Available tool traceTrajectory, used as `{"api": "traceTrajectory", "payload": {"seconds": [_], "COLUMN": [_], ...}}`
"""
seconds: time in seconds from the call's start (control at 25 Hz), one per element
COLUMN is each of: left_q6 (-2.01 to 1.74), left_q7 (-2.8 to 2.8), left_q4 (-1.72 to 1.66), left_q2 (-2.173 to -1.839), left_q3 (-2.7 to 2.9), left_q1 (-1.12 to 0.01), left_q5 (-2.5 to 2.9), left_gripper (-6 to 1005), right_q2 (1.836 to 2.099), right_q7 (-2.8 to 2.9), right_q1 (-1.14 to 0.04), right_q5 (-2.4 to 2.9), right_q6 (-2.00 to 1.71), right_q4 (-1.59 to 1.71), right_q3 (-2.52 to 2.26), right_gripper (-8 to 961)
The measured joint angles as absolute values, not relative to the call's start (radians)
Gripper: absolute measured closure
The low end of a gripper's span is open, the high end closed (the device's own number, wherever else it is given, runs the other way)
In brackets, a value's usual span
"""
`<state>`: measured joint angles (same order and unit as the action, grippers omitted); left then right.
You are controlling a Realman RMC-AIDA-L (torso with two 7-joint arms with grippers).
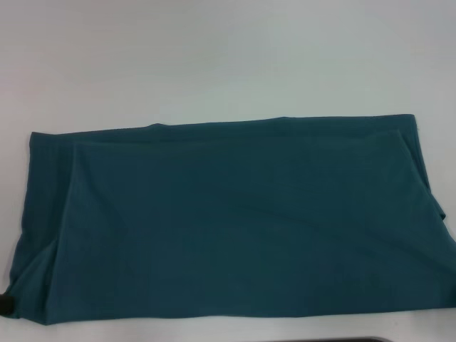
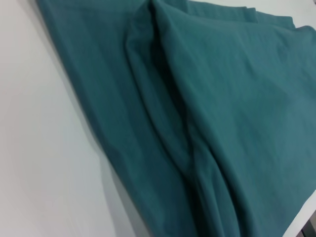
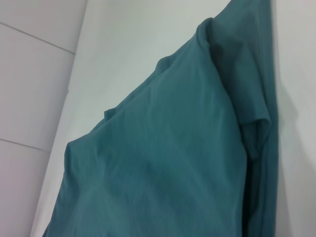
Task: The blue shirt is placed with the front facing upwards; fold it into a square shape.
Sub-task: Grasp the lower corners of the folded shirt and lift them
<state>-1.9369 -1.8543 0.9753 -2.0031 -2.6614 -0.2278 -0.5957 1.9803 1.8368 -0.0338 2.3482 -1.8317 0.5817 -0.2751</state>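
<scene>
The blue shirt (image 1: 235,214) lies flat on the white table (image 1: 214,57) as a wide teal rectangle, folded lengthwise with its plain side up and no lettering showing. An overlapping layer edge runs along its far side, and a sleeve fold sits at the right end. In the left wrist view the blue shirt (image 2: 222,98) shows long soft creases close by. The right wrist view holds the blue shirt (image 3: 173,163) with a folded sleeve edge. Only the left gripper's tip shows, in the head view. A small dark shape (image 1: 6,305) at the shirt's near left corner is that gripper's tip.
Bare white table surrounds the shirt at the back and on the left. The table's near edge (image 1: 356,339) runs just below the shirt. A tiled floor (image 3: 29,98) shows beyond the table edge in the right wrist view.
</scene>
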Motion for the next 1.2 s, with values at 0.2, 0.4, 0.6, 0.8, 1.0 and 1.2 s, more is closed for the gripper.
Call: {"api": "traceTrajectory", "payload": {"seconds": [0.2, 0.4, 0.6, 0.8, 1.0, 1.2], "left_q6": [-1.92, -1.902, -1.89, -1.881, -1.875, -1.865], "left_q7": [-1.854, -1.854, -1.853, -1.852, -1.854, -1.861], "left_q4": [0.966, 0.957, 0.935, 0.926, 0.925, 0.925], "left_q2": [-1.999, -1.998, -1.992, -1.988, -1.988, -1.987], "left_q3": [-2.67, -2.675, -2.675, -2.675, -2.675, -2.675], "left_q1": [-0.226, -0.225, -0.227, -0.226, -0.228, -0.234], "left_q5": [-0.591, -0.578, -0.568, -0.566, -0.566, -0.566], "left_gripper": [997, 997, 997, 998, 998, 997], "right_q2": [1.979, 1.979, 1.979, 1.979, 1.976, 1.974], "right_q7": [1.841, 1.844, 1.846, 1.853, 1.86, 1.869], "right_q1": [-0.034, -0.032, -0.031, -0.032, -0.038, -0.042], "right_q5": [2.349, 2.35, 2.35, 2.35, 2.35, 2.35], "right_q6": [-1.827, -1.824, -1.823, -1.819, -1.818, -1.818], "right_q4": [0.581, 0.581, 0.581, 0.582, 0.583, 0.584], "right_q3": [-0.266, -0.262, -0.259, -0.256, -0.245, -0.239], "right_gripper": [843, 841, 839, 837, 835, 833]}}
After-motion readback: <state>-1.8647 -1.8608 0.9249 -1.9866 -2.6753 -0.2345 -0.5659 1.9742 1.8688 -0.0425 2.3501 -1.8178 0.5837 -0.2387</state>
